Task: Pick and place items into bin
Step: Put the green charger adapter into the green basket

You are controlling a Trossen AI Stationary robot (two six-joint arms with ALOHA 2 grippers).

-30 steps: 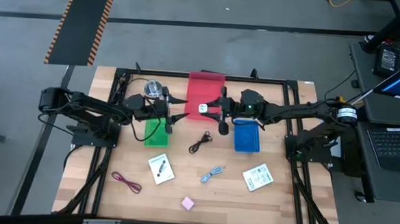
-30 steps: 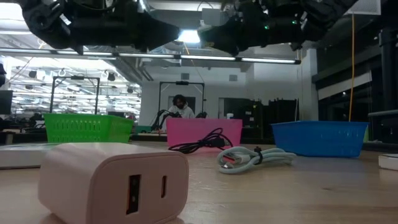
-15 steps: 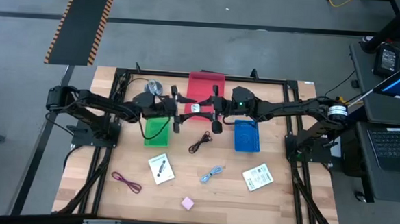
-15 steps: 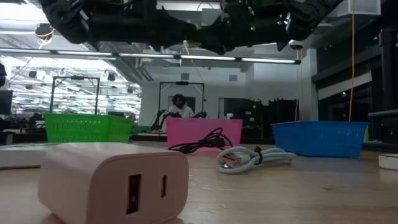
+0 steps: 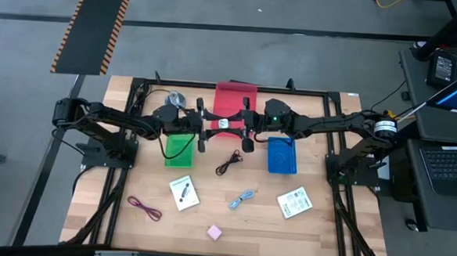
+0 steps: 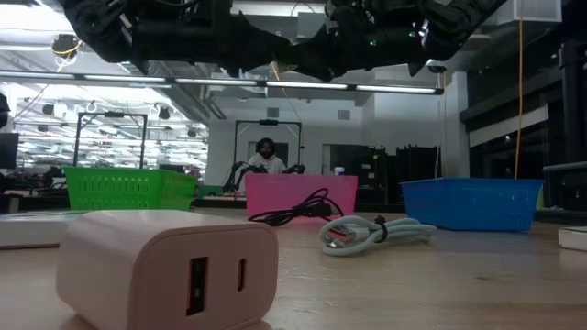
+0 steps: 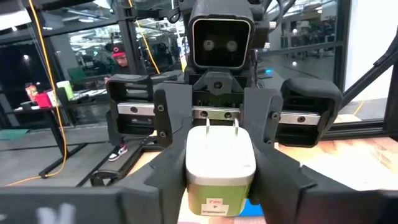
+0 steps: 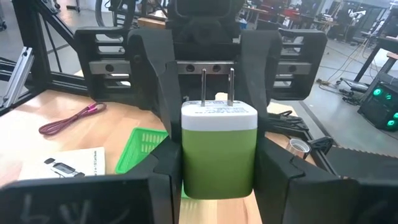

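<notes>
A small charger [image 5: 223, 124], green-bodied with a white prong end, hangs in the air over the near end of the pink bin [image 5: 235, 97]. My left gripper [image 5: 206, 127] and my right gripper [image 5: 243, 127] face each other, level, each shut on it. On the table lie two white cards [image 5: 183, 192] [image 5: 293, 202], a black cable [image 5: 227, 161], a maroon cable [image 5: 144, 208], a blue cable [image 5: 243, 198] and a pink cube [image 5: 214, 232]. My left gripper has the charger's green lower body [image 7: 219, 177] between its two fingers [image 7: 163, 180], coming level from the table's left. The charger stands upright, prongs up, clear of the bins. My right gripper pinches the green body's two sides [image 8: 217, 155] between its fingers [image 8: 166, 174], level from the table's right. The charger's white prong end stands above the fingers.
A green bin [image 5: 179, 149] stands on the left and a blue bin [image 5: 282, 156] on the right of the pink one. A round silver disc [image 5: 173, 102] lies at the back left. A black frame runs around the table's edges.
Both grippers have moved toward each other above the pink bin: the right one toward the table's left with the charger, the left one toward the right. The left fingers now stand on both sides of the charger. In the last half second neither arm has moved.
</notes>
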